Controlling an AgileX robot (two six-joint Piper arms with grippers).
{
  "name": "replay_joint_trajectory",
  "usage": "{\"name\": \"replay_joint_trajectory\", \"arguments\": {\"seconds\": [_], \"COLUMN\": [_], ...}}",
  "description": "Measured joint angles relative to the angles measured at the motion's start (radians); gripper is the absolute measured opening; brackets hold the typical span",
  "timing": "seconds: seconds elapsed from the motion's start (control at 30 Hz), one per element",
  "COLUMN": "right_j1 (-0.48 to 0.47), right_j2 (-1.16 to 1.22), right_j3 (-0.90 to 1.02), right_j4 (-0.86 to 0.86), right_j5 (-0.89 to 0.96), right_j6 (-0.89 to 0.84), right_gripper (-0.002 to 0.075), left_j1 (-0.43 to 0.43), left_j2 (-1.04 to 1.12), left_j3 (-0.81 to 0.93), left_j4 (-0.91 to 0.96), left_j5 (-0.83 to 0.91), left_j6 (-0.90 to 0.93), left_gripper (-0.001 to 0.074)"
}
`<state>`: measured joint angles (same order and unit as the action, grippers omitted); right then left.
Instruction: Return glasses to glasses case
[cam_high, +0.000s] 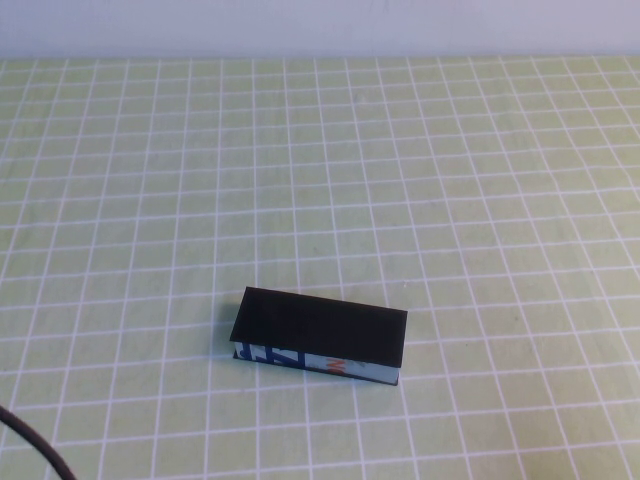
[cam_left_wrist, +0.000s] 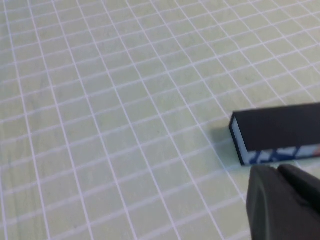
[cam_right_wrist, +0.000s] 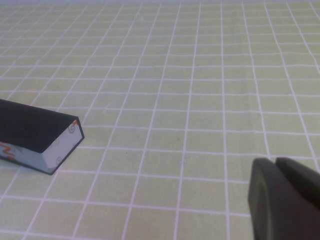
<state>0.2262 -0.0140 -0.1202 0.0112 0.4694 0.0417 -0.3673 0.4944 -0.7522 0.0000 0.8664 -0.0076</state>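
Glasses case (cam_high: 320, 336) sitting closed mid-table, glasses not visible, prob. light, stiff, slick box w/ lid edge as grip spot; left gripper (cam_left_wrist: 282, 172) & right gripper (cam_right_wrist: 277, 165) both hovering off to its sides, pinched together.

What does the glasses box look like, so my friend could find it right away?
Look at the green checked cloth covering the table. Near its front middle lies the case, a flat, closed black box. Its front edge is printed in blue, white and orange, and nothing else sits on the cloth. The left claw and right claw show only in their own wrist views, hovering beside it, each looking shut.
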Motion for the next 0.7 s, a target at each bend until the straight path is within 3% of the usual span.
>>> {"name": "replay_joint_trajectory", "arguments": {"seconds": [0.37, 0.7], "right_j1": [0.000, 0.000], "right_j2": [0.000, 0.000], "right_j3": [0.000, 0.000], "right_j4": [0.003, 0.009], "right_j5": [0.000, 0.000], "right_j6": [0.000, 0.000], "right_gripper": [-0.0018, -0.0018], "left_j1": [0.033, 0.268], "left_j2": [-0.156, -0.367], "left_j3": [0.328, 0.574], "left_j4": [0.078, 0.078], "left_j5": [-0.568, -0.662], "left_j6": [-0.007, -0.092], "left_gripper": [-0.0004, -0.0004]}}
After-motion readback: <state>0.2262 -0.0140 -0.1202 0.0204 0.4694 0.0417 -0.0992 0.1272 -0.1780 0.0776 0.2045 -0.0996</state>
